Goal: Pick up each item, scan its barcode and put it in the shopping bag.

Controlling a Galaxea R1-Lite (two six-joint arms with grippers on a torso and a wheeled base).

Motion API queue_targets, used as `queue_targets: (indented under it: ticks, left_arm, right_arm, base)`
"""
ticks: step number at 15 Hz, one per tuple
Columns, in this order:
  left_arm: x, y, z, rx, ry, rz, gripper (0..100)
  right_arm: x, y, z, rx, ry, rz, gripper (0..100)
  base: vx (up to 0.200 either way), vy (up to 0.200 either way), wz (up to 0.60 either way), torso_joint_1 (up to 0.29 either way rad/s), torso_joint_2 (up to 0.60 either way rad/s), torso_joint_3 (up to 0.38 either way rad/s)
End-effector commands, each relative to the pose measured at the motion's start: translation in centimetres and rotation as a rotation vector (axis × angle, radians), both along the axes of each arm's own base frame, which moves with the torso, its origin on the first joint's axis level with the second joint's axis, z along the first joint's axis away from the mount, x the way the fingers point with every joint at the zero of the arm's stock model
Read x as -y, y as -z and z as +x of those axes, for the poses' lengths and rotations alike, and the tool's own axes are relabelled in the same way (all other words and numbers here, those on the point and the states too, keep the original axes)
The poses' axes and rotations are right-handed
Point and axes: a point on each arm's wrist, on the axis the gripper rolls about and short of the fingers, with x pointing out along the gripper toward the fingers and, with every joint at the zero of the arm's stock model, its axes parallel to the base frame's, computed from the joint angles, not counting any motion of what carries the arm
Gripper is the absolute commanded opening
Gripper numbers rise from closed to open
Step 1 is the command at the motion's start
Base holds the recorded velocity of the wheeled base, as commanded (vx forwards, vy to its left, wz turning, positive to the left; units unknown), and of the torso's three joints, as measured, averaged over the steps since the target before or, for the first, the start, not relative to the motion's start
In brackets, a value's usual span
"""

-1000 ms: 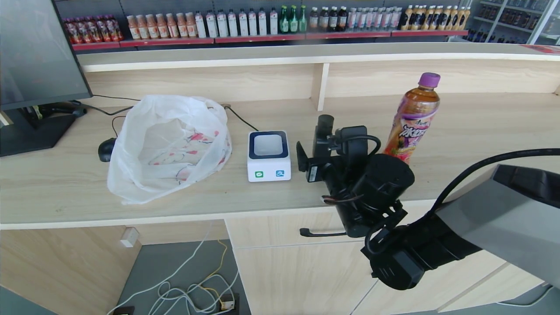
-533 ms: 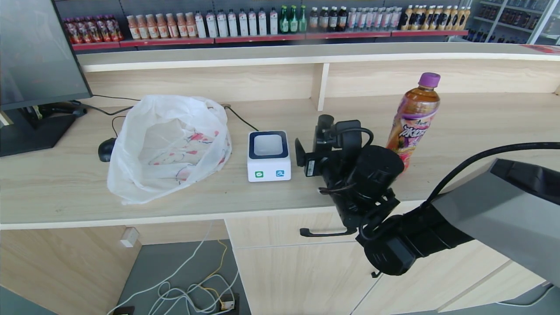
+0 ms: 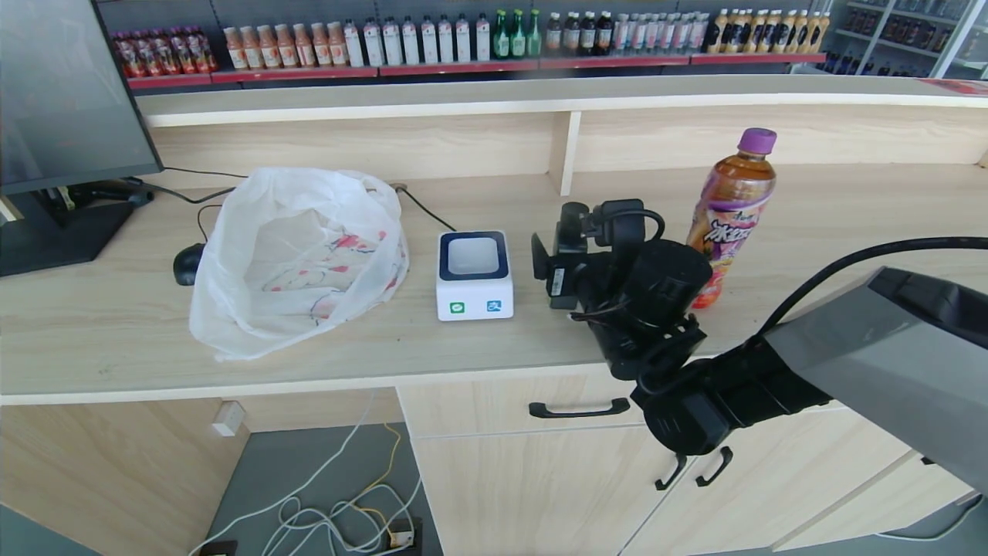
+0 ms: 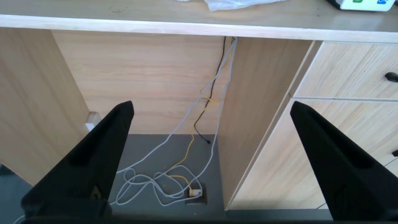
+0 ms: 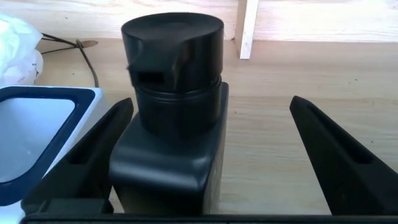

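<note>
A black container with a round cap (image 3: 573,220) (image 5: 174,106) stands on the wooden counter (image 3: 116,324), right of the white scanner (image 3: 473,274) (image 5: 31,137). My right gripper (image 3: 575,262) (image 5: 208,109) is open, and the container stands between its fingers, nearer one of them. An orange tea bottle with a purple cap (image 3: 729,216) stands upright just right of that arm. The white plastic shopping bag (image 3: 297,255) (image 5: 15,50) lies open left of the scanner. My left gripper (image 4: 211,118) hangs open and empty in front of the counter's edge, facing the cabinet.
A monitor (image 3: 69,93) and a black mouse (image 3: 187,264) sit at the counter's left end. A raised shelf with a divider (image 3: 566,150) backs the counter. Drawers with black handles (image 3: 577,409) lie below, with loose cables on the floor (image 4: 180,180).
My right arm has pushed forward over the counter, bringing the open gripper around the black container. The tea bottle, scanner and bag have stayed put.
</note>
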Motion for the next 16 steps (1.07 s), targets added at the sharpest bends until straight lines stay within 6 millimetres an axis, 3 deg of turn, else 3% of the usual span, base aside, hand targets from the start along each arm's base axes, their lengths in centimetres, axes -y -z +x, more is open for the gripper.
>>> queue_targets:
  ticks: [1,9,16]
  left_arm:
    - [0.0,0.0,0.0,0.0,0.0,0.0,100]
    - [0.0,0.0,0.0,0.0,0.0,0.0,100]
    - [0.0,0.0,0.0,0.0,-0.001,0.0,100]
  right_arm:
    - [0.3,0.2,0.3,-0.003,0.009,-0.003,100]
    - [0.3,1.9,1.1,-0.037,0.01,-0.014,100]
    - [0.7,2.2,1.4,-0.041,0.009,-0.021,100]
  base:
    - [0.0,0.0,0.0,0.0,0.0,0.0]
    - [0.0,0.0,0.0,0.0,0.0,0.0]
    - [0.0,0.0,0.0,0.0,0.0,0.0]
